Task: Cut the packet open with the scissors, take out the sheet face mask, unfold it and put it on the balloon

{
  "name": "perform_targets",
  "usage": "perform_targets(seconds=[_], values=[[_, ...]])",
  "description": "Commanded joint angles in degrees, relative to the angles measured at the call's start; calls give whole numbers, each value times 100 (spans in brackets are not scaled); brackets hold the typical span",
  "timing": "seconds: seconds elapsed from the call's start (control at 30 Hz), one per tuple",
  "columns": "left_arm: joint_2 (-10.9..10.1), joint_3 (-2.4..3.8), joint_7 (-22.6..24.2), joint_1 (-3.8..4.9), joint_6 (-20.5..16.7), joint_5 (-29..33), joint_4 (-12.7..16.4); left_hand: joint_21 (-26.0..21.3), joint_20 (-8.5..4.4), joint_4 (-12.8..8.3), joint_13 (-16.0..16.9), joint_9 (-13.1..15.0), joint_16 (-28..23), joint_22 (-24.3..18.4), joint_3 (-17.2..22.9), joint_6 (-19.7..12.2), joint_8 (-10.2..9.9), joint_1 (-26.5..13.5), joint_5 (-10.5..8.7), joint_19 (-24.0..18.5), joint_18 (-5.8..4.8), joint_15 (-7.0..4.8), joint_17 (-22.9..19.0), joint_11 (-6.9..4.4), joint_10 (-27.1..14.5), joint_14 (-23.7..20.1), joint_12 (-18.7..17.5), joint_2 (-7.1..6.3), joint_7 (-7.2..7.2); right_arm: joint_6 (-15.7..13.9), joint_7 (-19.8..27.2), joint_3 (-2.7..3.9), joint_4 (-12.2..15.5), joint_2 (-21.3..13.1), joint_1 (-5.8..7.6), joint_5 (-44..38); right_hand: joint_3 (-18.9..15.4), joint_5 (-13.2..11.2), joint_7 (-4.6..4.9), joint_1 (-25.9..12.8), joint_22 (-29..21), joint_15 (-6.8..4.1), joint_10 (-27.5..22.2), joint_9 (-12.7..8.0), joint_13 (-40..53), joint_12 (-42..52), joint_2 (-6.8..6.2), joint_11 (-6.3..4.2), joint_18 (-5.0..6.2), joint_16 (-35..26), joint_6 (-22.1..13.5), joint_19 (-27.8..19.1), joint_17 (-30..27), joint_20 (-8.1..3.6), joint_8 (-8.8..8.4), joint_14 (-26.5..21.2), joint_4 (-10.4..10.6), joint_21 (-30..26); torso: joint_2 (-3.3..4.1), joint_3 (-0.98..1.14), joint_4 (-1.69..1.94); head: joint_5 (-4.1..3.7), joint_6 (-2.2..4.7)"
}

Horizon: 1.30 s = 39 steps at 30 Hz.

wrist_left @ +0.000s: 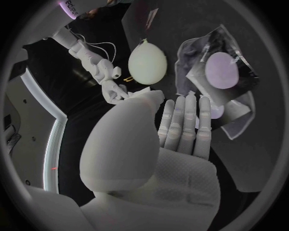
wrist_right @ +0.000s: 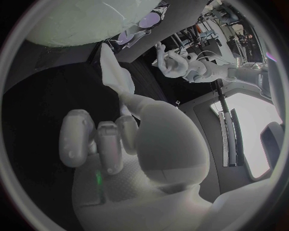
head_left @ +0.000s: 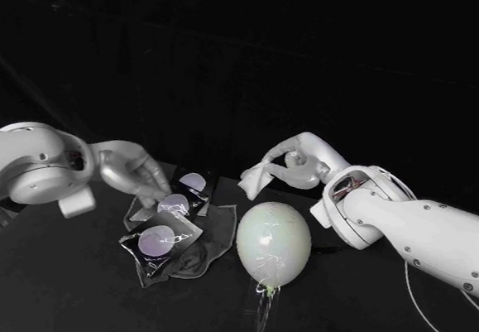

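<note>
Right robot hand [head_left: 297,167] is clamped on the sheet face mask [head_left: 256,182], which hangs folded & white, off the surface [head_left: 53,290], just behind the balloon [head_left: 272,239]. Left robot hand [head_left: 130,169] holds nothing: fingers [wrist_left: 183,125] straight & flat, tips over the packet litter. Can't tell if they touch it.

Handling (my guess): mask looks thin, limp and prob. damp, so it'll cling to itself, sag & tear if yanked. Best taken at 2 opposite edges, 1 per robot hand, then peeled apart slowly. Balloon is v. light, smooth & egg-shaped. It lies on its side w/ a string [head_left: 260,319] trailing toward the near edge, so it'll likely roll or scoot at any push. Drape the mask on, don't press.

Surface is black & flat. The packet [head_left: 160,240], dark w/ a pale round patch, lies w/ 2 more similar pieces [head_left: 194,183] & crumpled wrap just left of the balloon. Right forearm sits close on the balloon's other side, so room there is tight. There's more space in front.
</note>
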Motion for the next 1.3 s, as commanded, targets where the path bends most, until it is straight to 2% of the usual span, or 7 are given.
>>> perform_targets(seconds=[0.03, 0.2, 0.37, 0.57, 0.8, 0.9, 1.3], values=[[285, 1, 1604, -40, -1225, 763, -89, -110, 6, 19, -13, -31, -208, -65, 72, 77, -84, 7, -126, -82, -12, 22, -82, -14, 126, -111, -85, -48, -6, 293, 134, 7, -50, 29, 18, -82, -4, 37, 10, 29, 860, -39, 250, 11, 865, 15, 9, -101, -83, 24, 28, 21, 1505, -29, 28, 590, -34, 3, 0, 4, 9, -60, 29], [774, 1, 2099, -108, -1818, 1001, -351, -371, 19, 27, -17, -85, -628, -216, 31, 159, -260, -70, -644, -230, -103, 92, -231, 40, 167, -215, -321, -119, 56, 393, 184, 9, -133, 91, 47, -72, -4, 37, 10, 29, 860, -39, 250, 11, 865, 15, 9, -101, -83, 24, 28, 21, 1505, -29, 28, 590, -34, 3, 3, 9, 3, -72, 58], [1272, 8, 2365, -169, -2328, 1038, -737, -551, 18, -9, -10, -139, -1005, -329, -169, 91, -444, -62, -765, -257, -167, 196, -345, 142, 9, -321, -532, -115, 171, 477, 219, 10, -181, 164, 60, -73, -4, 37, 10, 29, 860, -39, 250, 11, 865, 15, 9, -101, -83, 24, 28, 21, 1505, -29, 28, 590, -34, 3, 4, 11, 12, -66, 72], [1657, 60, 2507, -270, -2392, 785, -1031, -719, 20, -38, -11, -163, -1503, -438, -543, 79, -575, 35, -799, -248, -211, 359, -512, 266, -330, -681, -747, 15, 258, 527, 241, 12, -246, 260, 66, -74, -3, 37, 12, 25, 859, -38, 248, 13, 863, 10, 9, -99, -82, 24, 23, 19, 1505, -29, 32, 590, -34, -1, 8, 7, 4, -26, 80], [1908, 88, 2553, -404, -2359, 605, -1189, -1044, 23, 12, -8, -182, -1980, -532, -1161, 71, -717, 169, -955, -415, -390, 432, -665, 297, -428, -828, -805, 198, 240, 544, 254, 14, -355, 384, 67, -56, -2, 37, 12, 24, 855, -37, 246, 14, 860, 4, 10, -98, -80, 24, 21, 14, 1505, -30, 33, 590, -33, -11, 5, 8, 3, 18, 65], [1991, 95, 2544, -464, -2300, 547, -1244, -1211, 23, 31, -7, -185, -2206, -531, -1634, 91, -808, 275, -1310, -455, -460, 448, -720, 308, -443, -768, -828, 364, 217, 546, 248, 16, -400, 436, 68, -53, -2, 37, 12, 24, 855, -37, 246, 14, 860, 4, 10, -98, -80, 24, 21, 14, 1505, -30, 33, 590, -33, -11, 3, 5, 5, 19, 56], [2125, 104, 2438, -587, -2046, 310, -1305, -1352, 18, 62, -5, -170, -2381, -520, -2428, 117, -895, 282, -1367, -368, -474, 430, -733, 303, -427, -568, -844, 560, 236, 547, 197, 23, -473, 501, 68, -70, 0, 37, 13, 23, 853, -37, 246, 14, 860, 5, 13, -98, -79, 24, 19, 12, 1505, -30, 34, 590, -33, -17, 1, 7, 5, -22, 63]])
